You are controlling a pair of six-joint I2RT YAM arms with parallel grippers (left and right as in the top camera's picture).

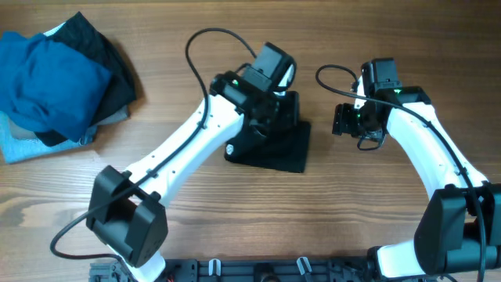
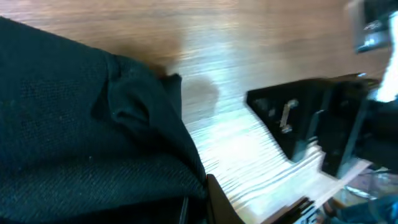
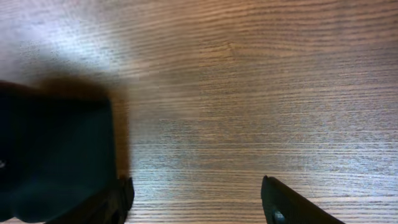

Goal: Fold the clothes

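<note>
Apparently, left arm holding up clothes.

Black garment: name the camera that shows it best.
Overhead: the black garment shows its folded outline, though the left arm covers its upper part. Left wrist shows close, rumpled fabric; right wrist only a blurred dark corner.

bright blue garment atop light blue cloth; wooden table.

The folded black fabric garment is held up centrally over the wooden table. A heap of blue and dark clothes is found well apart, at the far left corner.
</note>
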